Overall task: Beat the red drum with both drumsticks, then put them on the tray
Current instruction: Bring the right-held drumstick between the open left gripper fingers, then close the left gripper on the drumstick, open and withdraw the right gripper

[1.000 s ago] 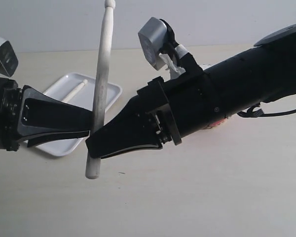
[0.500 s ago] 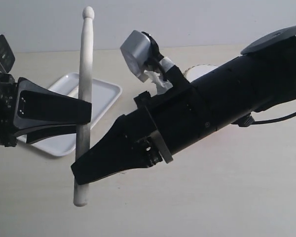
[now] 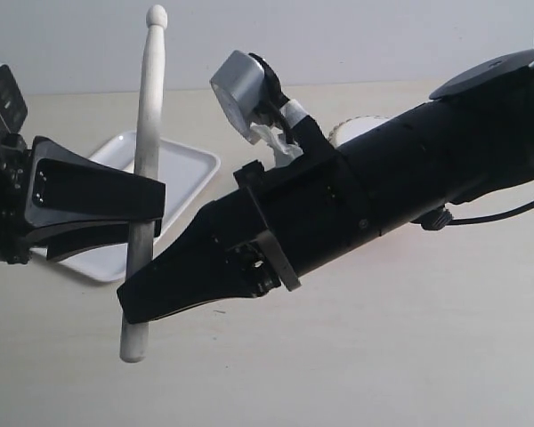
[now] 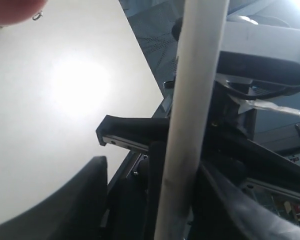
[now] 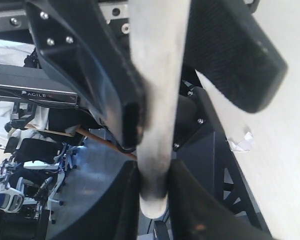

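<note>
One drumstick (image 3: 146, 116) stands nearly upright in the air, and my right gripper (image 3: 135, 304) is shut on its lower part. The right wrist view shows the same drumstick (image 5: 157, 100) pinched between the right gripper (image 5: 154, 185) jaws. My left gripper (image 3: 158, 218) is open, and the drumstick (image 4: 190, 115) passes between its fingers close to one of them. The white tray (image 3: 191, 169) lies behind the left gripper. The red drum (image 3: 360, 130) is mostly hidden by the right arm, showing only a strip of white head. A red edge of the drum (image 4: 12, 9) shows in the left wrist view.
The pale table (image 3: 383, 356) extends in front of both arms. The right arm's silver wrist camera (image 3: 240, 84) sits above the right gripper. A black cable (image 3: 489, 218) trails from the right arm at the right side.
My right gripper has carried the drumstick left and a little down, bringing it in between the left gripper's fingers. The left gripper has hardly moved.
</note>
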Motion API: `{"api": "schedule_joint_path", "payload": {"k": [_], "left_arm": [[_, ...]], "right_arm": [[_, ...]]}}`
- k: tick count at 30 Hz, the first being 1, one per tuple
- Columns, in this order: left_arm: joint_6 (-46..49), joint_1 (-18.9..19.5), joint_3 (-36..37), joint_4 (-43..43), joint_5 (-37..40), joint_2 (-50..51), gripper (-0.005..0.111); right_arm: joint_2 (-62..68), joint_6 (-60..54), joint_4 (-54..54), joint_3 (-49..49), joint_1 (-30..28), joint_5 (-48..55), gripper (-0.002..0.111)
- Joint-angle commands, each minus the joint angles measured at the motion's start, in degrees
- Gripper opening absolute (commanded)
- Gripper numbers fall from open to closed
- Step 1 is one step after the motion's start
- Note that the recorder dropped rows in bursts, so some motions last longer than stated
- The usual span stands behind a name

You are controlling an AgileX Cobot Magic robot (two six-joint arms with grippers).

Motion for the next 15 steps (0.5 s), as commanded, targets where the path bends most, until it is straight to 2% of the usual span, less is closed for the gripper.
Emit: {"api": "schedule_joint_path", "payload": {"k": [1, 8, 15], "left_arm": [[-2.0, -0.3, 0.2, -0.8, 0.0, -0.3, 0.050], [-3.4, -0.3, 0.2, -1.2, 0.0, -0.3, 0.048], [-3.6, -0.3, 0.2, -0.9, 0.0, -0.3, 0.022]], "right_arm": [[0.1, -0.8, 0.8, -0.1, 0.1, 0.2, 0.000], [0.1, -0.8, 0.8, -0.1, 0.1, -2.4, 0.000], [0.1, -0.8, 0.8, -0.1, 0.1, -2.8, 0.000]]}}
